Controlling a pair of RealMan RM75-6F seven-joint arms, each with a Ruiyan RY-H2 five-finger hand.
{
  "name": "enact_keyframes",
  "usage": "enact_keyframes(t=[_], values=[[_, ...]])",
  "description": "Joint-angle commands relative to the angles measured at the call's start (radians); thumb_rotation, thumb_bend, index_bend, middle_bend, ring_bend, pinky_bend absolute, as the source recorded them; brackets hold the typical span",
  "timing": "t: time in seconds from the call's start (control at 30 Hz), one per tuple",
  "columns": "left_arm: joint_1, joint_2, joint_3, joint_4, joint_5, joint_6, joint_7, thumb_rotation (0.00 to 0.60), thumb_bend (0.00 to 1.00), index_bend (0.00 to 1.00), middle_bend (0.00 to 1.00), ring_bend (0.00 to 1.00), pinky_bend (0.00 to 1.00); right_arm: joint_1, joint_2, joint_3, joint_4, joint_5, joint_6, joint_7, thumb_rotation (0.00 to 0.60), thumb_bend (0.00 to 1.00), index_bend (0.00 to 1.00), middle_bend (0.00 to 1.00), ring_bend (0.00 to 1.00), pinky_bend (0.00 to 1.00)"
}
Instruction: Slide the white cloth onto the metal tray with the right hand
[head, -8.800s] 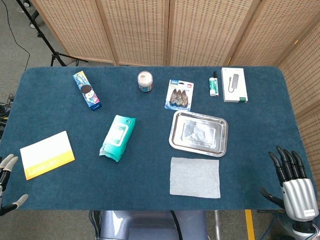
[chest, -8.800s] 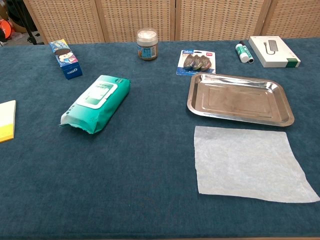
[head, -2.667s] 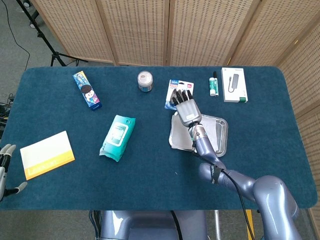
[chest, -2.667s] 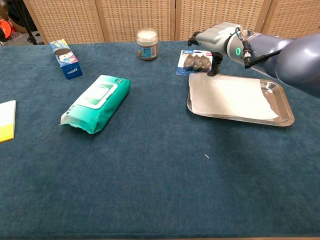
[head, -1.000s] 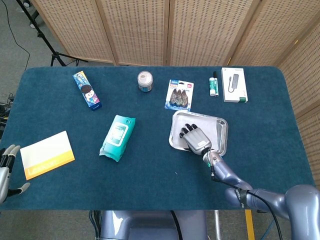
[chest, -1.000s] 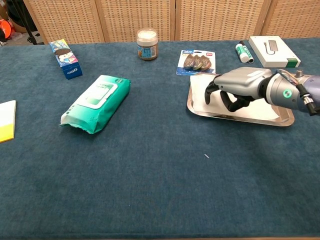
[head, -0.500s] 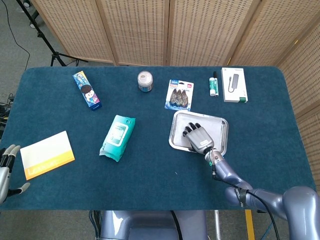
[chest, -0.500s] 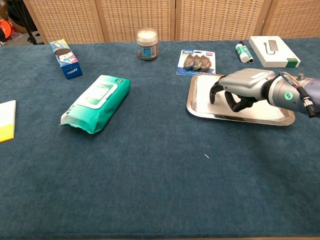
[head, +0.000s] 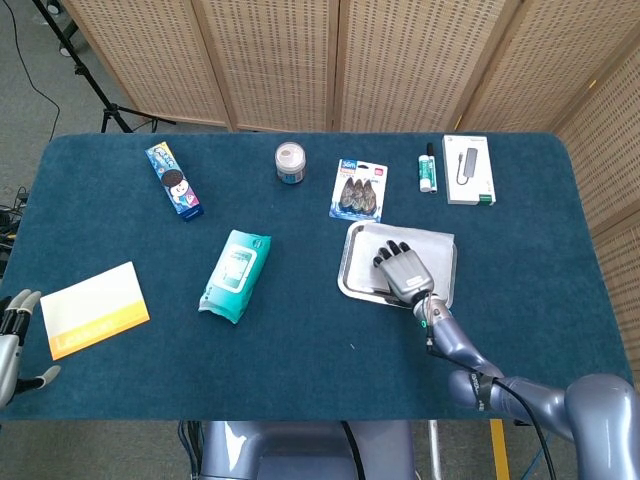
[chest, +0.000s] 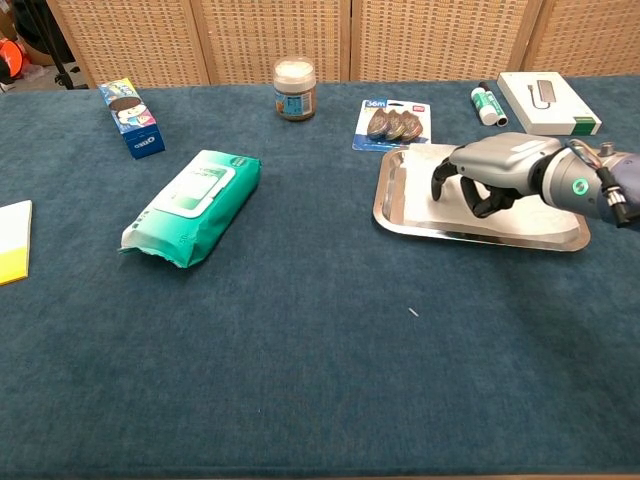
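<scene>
Right hand (chest: 478, 180) sat fingers-down on cloth (chest: 525, 208), fingers curled, gripping nothing; cloth's long axis ran 3–9 across tray (chest: 384, 205). Left hand (head: 14, 335) open, far off.

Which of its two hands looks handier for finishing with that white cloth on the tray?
The right hand, probably: it is already over the metal tray with fingers curled down on the white cloth. The left hand sits open at the table's far left edge.

left hand (head: 12, 340) cut off by frame edge
</scene>
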Motion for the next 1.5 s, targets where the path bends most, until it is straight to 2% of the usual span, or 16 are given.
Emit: enact_keyframes(t=[0.03, 0.3, 0.7, 1.03, 1.43, 1.5], values=[[0.0, -0.001, 0.0, 0.0, 0.0, 0.0, 0.001, 0.6, 0.0, 0.0, 0.0, 0.0, 0.0, -0.002, 0.004, 0.0, -0.012, -0.004, 0.004, -0.004, 0.6, 1.0, 0.29, 0.18, 0.09, 0.15], [0.0, -0.003, 0.002, -0.002, 0.001, 0.001, 0.007, 0.6, 0.0, 0.0, 0.0, 0.0, 0.0, -0.008, -0.007, 0.001, -0.041, 0.012, 0.021, -0.023, 0.6, 1.0, 0.29, 0.17, 0.09, 0.15], [0.001, -0.001, 0.003, -0.002, 0.003, 0.003, 0.003, 0.6, 0.0, 0.0, 0.0, 0.0, 0.0, 0.005, -0.065, 0.043, -0.021, 0.074, 0.058, -0.063, 0.6, 1.0, 0.29, 0.16, 0.09, 0.15], [0.001, 0.0, 0.003, 0.0, 0.003, 0.002, 0.001, 0.6, 0.0, 0.0, 0.0, 0.0, 0.0, 0.003, -0.06, 0.059, -0.04, 0.089, 0.076, -0.067, 0.6, 1.0, 0.29, 0.13, 0.07, 0.15], [0.001, -0.003, 0.006, -0.002, 0.007, 0.001, 0.008, 0.6, 0.0, 0.0, 0.0, 0.0, 0.0, -0.023, 0.027, 0.091, -0.203, -0.019, 0.147, 0.017, 0.6, 1.0, 0.28, 0.12, 0.06, 0.15], [0.001, -0.002, 0.006, -0.002, 0.008, 0.002, 0.007, 0.6, 0.0, 0.0, 0.0, 0.0, 0.0, -0.034, 0.053, 0.09, -0.241, -0.043, 0.166, 0.031, 0.6, 0.96, 0.27, 0.11, 0.05, 0.15]])
